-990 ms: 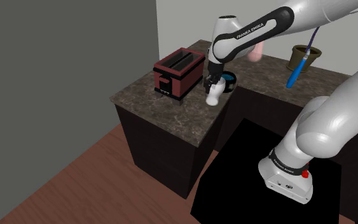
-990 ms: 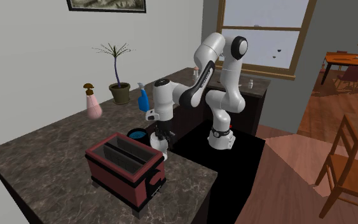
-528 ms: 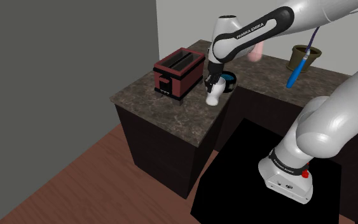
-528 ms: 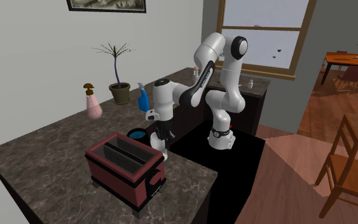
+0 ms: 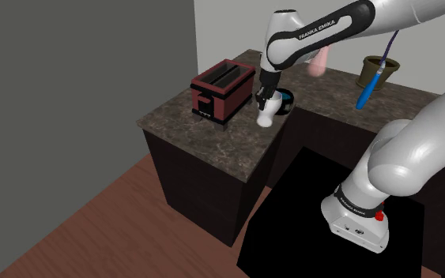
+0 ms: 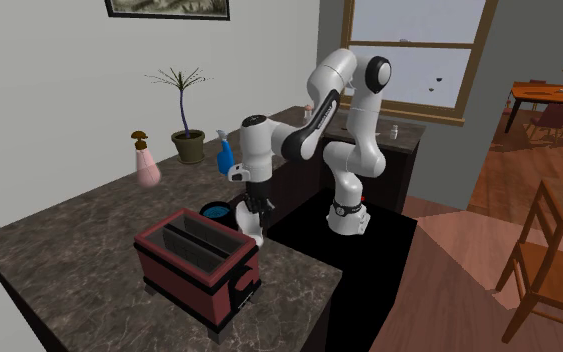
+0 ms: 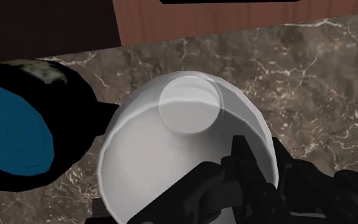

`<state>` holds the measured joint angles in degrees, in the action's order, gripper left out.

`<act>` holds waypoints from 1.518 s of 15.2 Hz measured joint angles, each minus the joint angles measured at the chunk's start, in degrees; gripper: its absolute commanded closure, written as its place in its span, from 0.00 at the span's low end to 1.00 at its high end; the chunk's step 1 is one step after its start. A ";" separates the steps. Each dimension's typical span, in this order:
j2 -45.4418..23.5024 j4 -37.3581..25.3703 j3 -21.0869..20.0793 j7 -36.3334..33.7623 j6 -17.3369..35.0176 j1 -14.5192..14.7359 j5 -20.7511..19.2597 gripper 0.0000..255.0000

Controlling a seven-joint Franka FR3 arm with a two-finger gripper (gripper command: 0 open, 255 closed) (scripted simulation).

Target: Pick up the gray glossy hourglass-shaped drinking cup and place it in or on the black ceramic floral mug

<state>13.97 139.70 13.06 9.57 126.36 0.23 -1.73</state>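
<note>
We see a glossy grey-white cup, wide at the mouth and narrowing to a round bottom, held slightly raised just beside the black mug with its blue inside, over the marbled counter. The gripper is clamped on the cup's rim. On the arm we read "FRANKA EMIKA".

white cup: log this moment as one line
phase: lift | tool: shut on white cup at its rim | black mug: right beside white cup, blue inside | placement: not yet done
</note>
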 measured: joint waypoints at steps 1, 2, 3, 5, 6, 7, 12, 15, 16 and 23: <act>0.47 -0.46 -0.06 -0.10 -0.92 -0.02 -0.08 1.00; 0.71 -0.98 -0.18 -0.27 -1.68 0.03 -0.10 1.00; 0.87 -1.61 -0.21 -0.29 -2.47 0.03 -0.12 1.00; 1.51 -2.75 -0.31 -0.41 -4.23 0.01 -0.21 1.00; 1.84 -3.09 -0.37 -0.50 -4.90 0.01 -0.26 1.00; 2.23 -3.49 -0.47 -0.63 -5.69 0.02 -0.31 1.00; 3.70 -6.30 -0.79 -0.98 -9.94 0.04 -0.48 1.00; 4.41 -7.83 -0.92 -1.09 -12.18 0.03 -0.55 1.00; 4.60 -8.39 -0.87 -0.98 -12.92 -0.02 -0.59 1.00; 5.66 -12.86 -1.25 -1.31 -18.44 0.07 -0.60 1.00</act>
<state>19.63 126.84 11.82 8.27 107.92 0.30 -2.33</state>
